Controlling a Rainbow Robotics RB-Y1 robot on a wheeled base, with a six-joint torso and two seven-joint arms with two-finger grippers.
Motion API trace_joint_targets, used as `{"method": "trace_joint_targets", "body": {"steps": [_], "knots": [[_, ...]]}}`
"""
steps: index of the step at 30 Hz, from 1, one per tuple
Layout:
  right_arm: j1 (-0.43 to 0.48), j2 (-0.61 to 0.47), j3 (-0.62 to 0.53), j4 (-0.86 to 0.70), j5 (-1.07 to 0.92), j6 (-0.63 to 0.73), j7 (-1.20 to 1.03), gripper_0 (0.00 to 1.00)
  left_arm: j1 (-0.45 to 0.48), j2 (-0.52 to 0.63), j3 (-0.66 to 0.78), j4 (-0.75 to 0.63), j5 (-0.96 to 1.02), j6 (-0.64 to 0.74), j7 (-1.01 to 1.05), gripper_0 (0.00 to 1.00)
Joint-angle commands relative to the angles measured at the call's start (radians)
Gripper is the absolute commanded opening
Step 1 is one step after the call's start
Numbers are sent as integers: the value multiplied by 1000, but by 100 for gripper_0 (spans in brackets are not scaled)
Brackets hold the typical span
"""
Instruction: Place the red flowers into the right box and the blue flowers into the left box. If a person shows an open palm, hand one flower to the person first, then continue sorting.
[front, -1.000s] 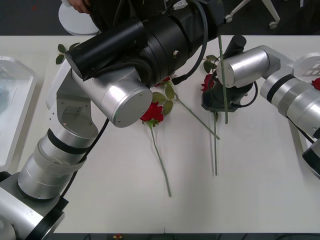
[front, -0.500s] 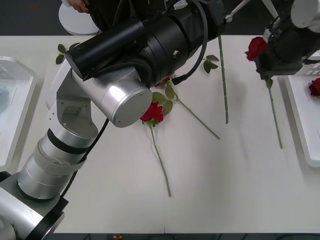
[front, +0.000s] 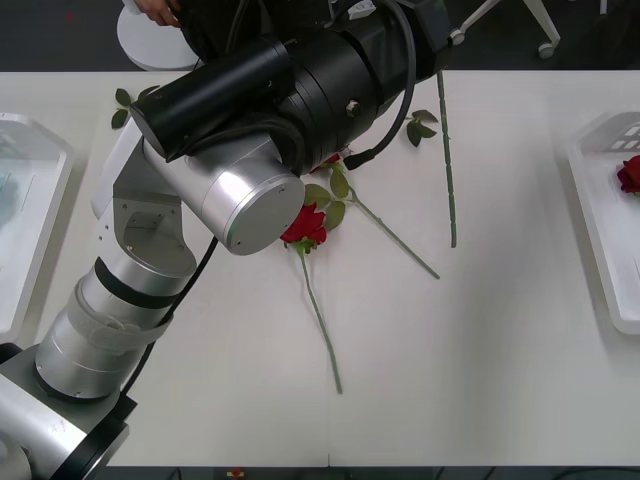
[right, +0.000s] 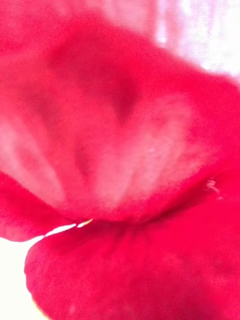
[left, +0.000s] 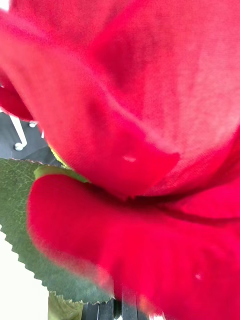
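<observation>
- Front view: the silver-and-black left arm (front: 190, 230) is seen rising from seven o'clock across the white table (front: 500, 340) toward twelve o'clock; its claw is clenched.
- One deep-red artificial rose (front: 305, 226) is seen lying beside the arm's elbow at the table's centre, with its thin green stem (front: 322, 325) run toward six o'clock.
- Two more green stems are seen nearby: a slanted one (front: 392, 238) and a near-upright one (front: 447, 160) held in the left claw toward one o'clock.
- At three o'clock the shallow white plastic right box (front: 600, 240) is seen, with a red rose head (front: 630, 174) held inside it.
- At nine o'clock the matching white left box (front: 25, 240) is placed.
- Right wrist view: red petals (right: 120, 165) are pressed close against the lens; the right claw's state cannot be told.
- Left wrist view: red petals (left: 150, 125) and a serrated green leaf (left: 30, 225) are seen up close.
</observation>
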Motion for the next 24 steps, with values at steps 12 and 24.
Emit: {"method": "trace_joint_targets", "body": {"steps": [12,24], "knots": [[152,46,-13,226,190,-400,60,0,-7,-23,-10,-36,-9,-14,-21,0],[188,137,-56,340,249,-499,17,0,-7,-23,-10,-36,-9,-14,-21,0]]}}
